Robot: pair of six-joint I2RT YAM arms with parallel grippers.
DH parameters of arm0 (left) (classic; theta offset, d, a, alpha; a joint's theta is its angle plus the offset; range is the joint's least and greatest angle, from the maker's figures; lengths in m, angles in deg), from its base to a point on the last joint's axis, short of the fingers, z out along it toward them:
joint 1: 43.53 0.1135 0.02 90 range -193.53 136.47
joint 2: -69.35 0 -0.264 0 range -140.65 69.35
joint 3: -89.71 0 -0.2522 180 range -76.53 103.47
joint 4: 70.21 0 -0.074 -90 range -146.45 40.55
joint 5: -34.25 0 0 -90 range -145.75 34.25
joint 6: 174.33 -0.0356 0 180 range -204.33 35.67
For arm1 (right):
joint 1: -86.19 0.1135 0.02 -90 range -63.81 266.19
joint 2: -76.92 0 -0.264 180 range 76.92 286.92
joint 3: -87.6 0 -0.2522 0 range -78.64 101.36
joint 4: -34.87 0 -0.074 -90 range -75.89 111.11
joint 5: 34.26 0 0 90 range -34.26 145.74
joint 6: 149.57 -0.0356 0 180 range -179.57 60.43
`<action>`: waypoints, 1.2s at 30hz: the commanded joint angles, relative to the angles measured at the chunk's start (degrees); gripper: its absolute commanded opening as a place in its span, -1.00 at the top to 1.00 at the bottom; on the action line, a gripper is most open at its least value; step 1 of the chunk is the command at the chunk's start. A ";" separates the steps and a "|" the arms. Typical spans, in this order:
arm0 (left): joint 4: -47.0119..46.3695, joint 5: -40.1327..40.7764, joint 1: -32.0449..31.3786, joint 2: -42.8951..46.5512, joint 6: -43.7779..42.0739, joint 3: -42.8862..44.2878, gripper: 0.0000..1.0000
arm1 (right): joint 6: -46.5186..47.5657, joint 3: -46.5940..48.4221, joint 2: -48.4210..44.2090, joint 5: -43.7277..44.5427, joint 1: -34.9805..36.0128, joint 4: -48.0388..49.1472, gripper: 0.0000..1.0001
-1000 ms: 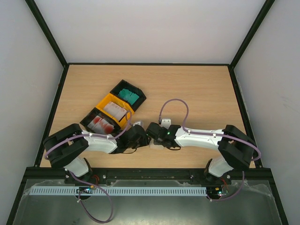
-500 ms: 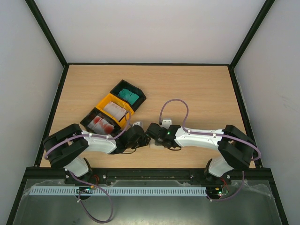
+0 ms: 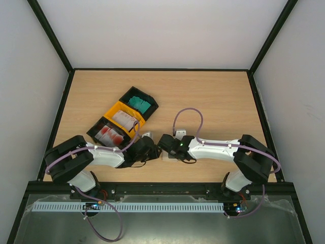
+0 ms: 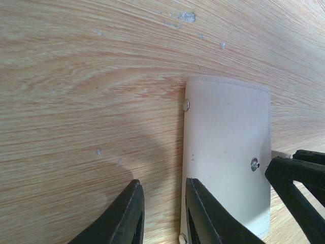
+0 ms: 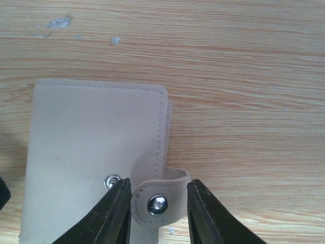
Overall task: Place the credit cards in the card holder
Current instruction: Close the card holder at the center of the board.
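Note:
The beige card holder (image 4: 228, 147) lies flat on the table, its strap tab (image 5: 158, 203) unsnapped and curled beside the side edge. My right gripper (image 5: 160, 182) is open, its jaws standing on either side of the tab, with a small gap on the right. My left gripper (image 4: 162, 182) is open a little over bare wood, and its right finger (image 4: 203, 213) rests on the holder's left edge. In the top view both grippers (image 3: 152, 148) (image 3: 163, 145) meet and hide the holder. Teal credit cards (image 3: 138, 103), white-grey ones (image 3: 124, 120) and red-marked ones (image 3: 108, 134) lie in the bins.
The row of black and yellow tray bins (image 3: 118, 108) stands just behind the left arm, slanting toward the back. Black frame rails border the table at the left (image 3: 60, 122) and right (image 3: 261, 122). The right gripper's finger (image 4: 299, 183) shows in the left wrist view.
Both arms have shifted only slightly; the grippers stay together over the card holder.

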 commanded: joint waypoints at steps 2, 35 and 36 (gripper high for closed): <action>5.43 0.40 0.39 -0.33 0.30 -2.02 0.47 | -1.80 1.79 0.21 5.53 0.47 -5.43 0.50; 4.44 -0.44 0.48 -1.09 -0.35 -1.98 0.50 | -4.08 1.31 -3.47 6.16 0.47 -7.53 0.96; 4.34 -0.48 0.52 -1.09 -0.44 -1.95 0.49 | -4.01 1.25 -3.58 6.09 0.52 -7.42 0.96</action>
